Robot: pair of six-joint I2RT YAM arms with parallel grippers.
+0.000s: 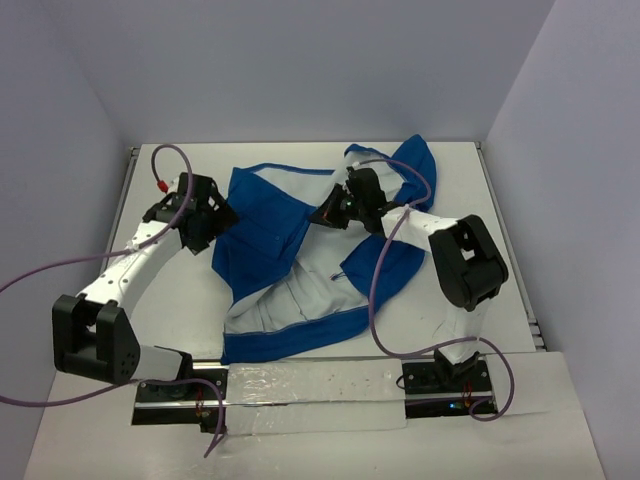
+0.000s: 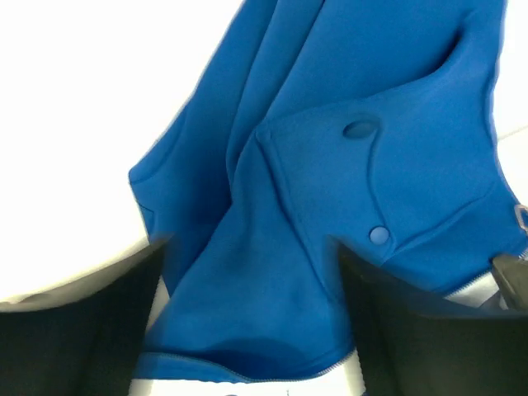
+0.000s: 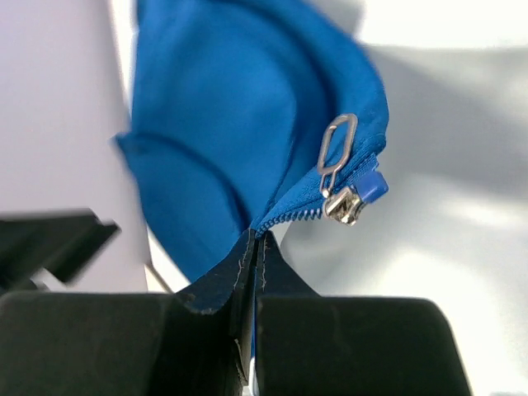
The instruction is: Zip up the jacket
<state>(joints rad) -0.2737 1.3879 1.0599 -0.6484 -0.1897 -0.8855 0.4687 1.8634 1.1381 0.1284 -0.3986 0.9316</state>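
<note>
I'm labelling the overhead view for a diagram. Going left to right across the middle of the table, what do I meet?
left gripper → folded blue panel of the jacket → right gripper, shut on the jacket's zipper edge → right arm's elbow
</note>
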